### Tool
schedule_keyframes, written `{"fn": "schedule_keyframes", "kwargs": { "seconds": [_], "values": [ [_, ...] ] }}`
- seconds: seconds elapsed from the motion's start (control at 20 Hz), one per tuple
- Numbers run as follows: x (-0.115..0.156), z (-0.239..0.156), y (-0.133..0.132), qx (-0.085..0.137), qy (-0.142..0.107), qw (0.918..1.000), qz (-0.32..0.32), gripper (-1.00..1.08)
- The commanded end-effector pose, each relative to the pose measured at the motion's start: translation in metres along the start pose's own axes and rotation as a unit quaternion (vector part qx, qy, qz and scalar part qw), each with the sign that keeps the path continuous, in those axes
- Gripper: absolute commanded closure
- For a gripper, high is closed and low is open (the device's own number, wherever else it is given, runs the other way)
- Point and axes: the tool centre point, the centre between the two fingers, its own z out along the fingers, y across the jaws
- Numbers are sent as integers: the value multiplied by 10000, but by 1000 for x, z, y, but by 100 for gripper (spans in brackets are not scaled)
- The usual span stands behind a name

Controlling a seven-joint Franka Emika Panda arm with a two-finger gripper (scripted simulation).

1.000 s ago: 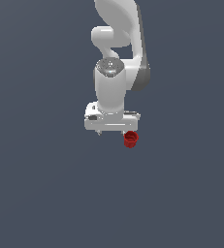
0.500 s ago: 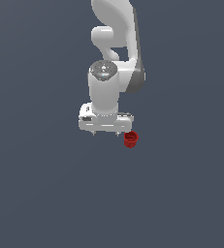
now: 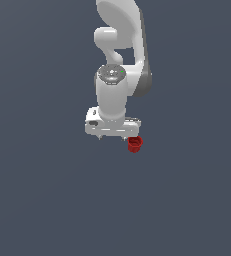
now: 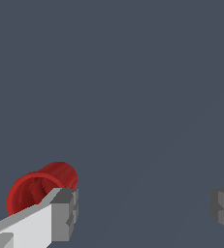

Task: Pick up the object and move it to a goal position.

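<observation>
The object is a small dark-red cup (image 3: 134,144) with a wider rim, resting on the dark grey floor. In the exterior view it sits just below the end of the white hand on the exterior view's right. My gripper (image 3: 114,136) hangs from the white arm, pointing down, and is open and empty. In the wrist view the fingers (image 4: 65,213) stand wide apart around the gripper's middle (image 4: 143,209). The cup (image 4: 38,189) lies outside the gap, partly hidden behind one finger, with its open mouth showing.
A plain dark grey floor (image 3: 47,200) fills both views. The white arm (image 3: 122,45) rises behind the hand to the top of the exterior view.
The hand shifted a little toward the exterior view's left, then back right and slightly lower. The cup has not moved. The fingers stay open.
</observation>
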Motion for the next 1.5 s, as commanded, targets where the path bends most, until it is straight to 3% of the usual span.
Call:
{"fn": "schedule_keyframes", "kwargs": {
  "seconds": [0.0,0.8,1.45],
  "values": [
    [-3,4,-8,7,-1,10000,78,-92],
    [-38,46,-89,68,-10,9950,993,-92],
    [-49,56,-108,80,-18,9925,1216,-92]
  ]
}}
